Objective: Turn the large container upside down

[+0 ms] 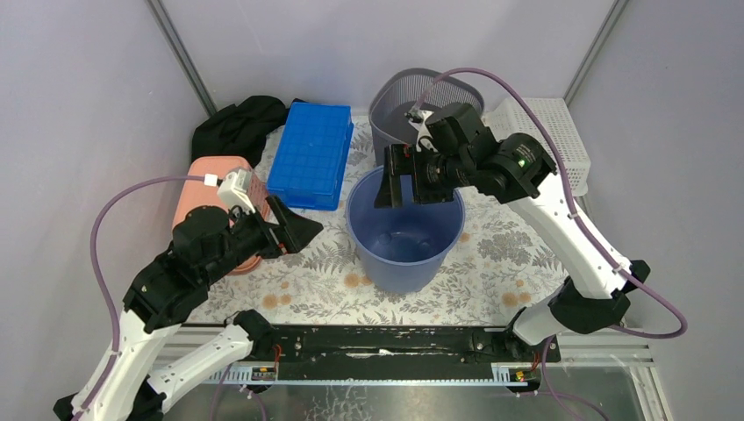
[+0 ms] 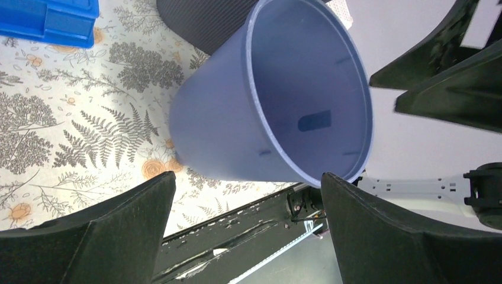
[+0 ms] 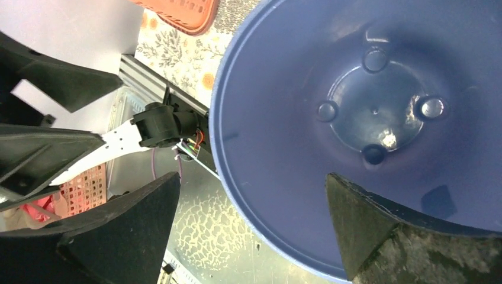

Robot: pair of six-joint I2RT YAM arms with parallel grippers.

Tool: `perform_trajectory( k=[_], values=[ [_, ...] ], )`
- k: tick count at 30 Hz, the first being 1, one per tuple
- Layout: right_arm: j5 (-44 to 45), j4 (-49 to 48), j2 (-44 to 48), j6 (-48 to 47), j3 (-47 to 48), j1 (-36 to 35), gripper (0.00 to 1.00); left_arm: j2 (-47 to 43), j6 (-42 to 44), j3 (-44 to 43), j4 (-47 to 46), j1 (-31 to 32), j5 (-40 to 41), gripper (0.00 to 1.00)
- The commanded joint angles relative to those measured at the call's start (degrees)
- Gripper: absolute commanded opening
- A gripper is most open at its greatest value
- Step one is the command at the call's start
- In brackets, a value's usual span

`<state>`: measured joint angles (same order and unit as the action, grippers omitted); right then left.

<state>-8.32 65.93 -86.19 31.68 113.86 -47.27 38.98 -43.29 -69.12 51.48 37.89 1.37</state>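
The large container is a blue plastic bucket [image 1: 405,237] standing upright, mouth up, in the middle of the flowered tablecloth. It has nothing inside [image 3: 355,118]. My right gripper [image 1: 397,195] hangs over its open mouth with the jaws open. In the right wrist view [image 3: 253,176] the rim shows between the fingers, not clamped. My left gripper [image 1: 303,232] stands open to the left of the bucket, apart from it. The left wrist view shows the bucket's side [image 2: 237,118] ahead of the open left gripper [image 2: 248,177].
A grey mesh basket [image 1: 421,101] stands right behind the bucket. A blue box [image 1: 311,153] lies at the back left, with a black cloth [image 1: 241,123] to the left of it. A pink basket [image 1: 206,189] is beside my left arm, a white basket [image 1: 548,132] at the back right.
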Motion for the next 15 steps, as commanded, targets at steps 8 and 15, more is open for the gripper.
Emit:
perform_trajectory(
  k=[8,15],
  values=[
    [-4.7,-8.6,-1.1,4.0,16.0,-0.4,0.99,-8.0,0.2,7.6,-0.8,0.2,-4.0,1.00],
    [-27.3,-34.7,7.5,15.3,-0.7,13.3,0.99,-9.6,2.8,9.9,-1.8,0.3,-5.5,1.00]
  ],
)
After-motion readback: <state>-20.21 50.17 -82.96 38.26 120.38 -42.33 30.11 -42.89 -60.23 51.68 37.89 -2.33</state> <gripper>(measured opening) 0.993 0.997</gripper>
